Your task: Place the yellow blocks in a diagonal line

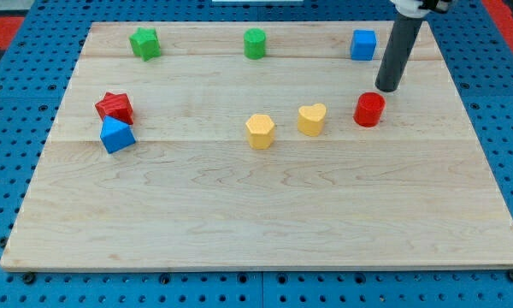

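Two yellow blocks sit near the board's middle. A yellow hexagon-like block [260, 131] lies to the left and slightly lower. A yellow heart block [312, 119] lies just to its right and slightly higher. They are close but apart. My tip [389, 88] is to the upper right of the heart, just above and right of a red cylinder [369, 109]. The tip touches neither yellow block.
A green star block [144, 43], a green cylinder [255, 43] and a blue cube [363, 44] line the board's top. A red star-like block [114, 107] and a blue triangle block [117, 135] sit at the left. The wooden board [256, 222] rests on a blue perforated surface.
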`<state>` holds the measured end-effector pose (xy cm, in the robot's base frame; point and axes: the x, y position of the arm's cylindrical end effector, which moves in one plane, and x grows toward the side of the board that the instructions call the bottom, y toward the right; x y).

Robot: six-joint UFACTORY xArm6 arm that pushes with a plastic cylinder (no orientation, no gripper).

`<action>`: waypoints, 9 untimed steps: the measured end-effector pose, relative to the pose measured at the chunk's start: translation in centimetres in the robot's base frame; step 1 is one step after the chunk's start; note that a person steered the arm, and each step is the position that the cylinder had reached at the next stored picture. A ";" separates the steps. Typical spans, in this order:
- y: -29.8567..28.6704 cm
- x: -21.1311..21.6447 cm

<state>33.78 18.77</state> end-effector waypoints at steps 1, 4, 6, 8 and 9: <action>-1.2 -0.3; -3.1 0.2; -8.1 5.0; -11.5 2.6; -13.6 5.9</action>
<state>39.66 5.15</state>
